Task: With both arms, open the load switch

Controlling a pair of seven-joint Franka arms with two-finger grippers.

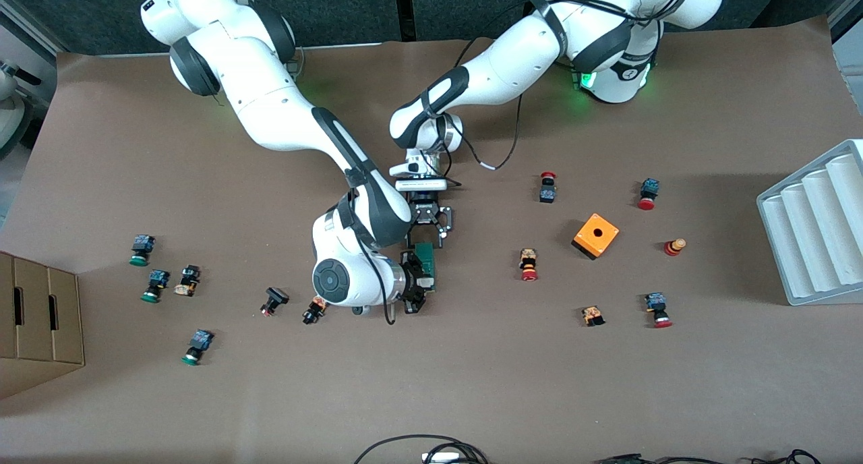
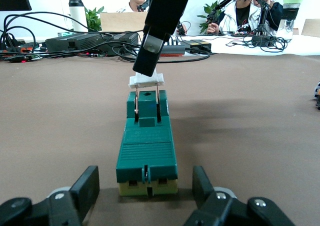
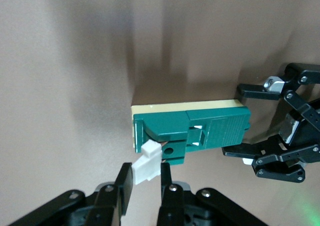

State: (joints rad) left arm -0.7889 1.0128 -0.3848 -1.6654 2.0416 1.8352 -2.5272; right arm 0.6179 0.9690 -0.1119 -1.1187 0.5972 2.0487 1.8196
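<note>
Brown paper covers the table (image 1: 472, 383), with small push buttons scattered toward both ends. Near the middle lies the load switch (image 1: 426, 267), a narrow dark green block on a pale yellow base, with a ribbed panel on top and a white tab (image 3: 147, 167) at the end nearer the front camera. That tab is tilted up on two thin metal links, clear of the green body. The right gripper (image 3: 144, 182) is above the table at that end, its fingers (image 3: 122, 186) closing around the white tab. At the switch's other end, farther from the front camera, the left gripper (image 1: 431, 229) sits just above the table; the left wrist view shows its black fingers (image 2: 85, 190) flanking the yellow-based end with a gap on each side, not plainly touching, though they are drawn in only a little. An orange cube with a hole (image 1: 596, 235) stands toward the left arm's end, well apart from the switch.
</note>
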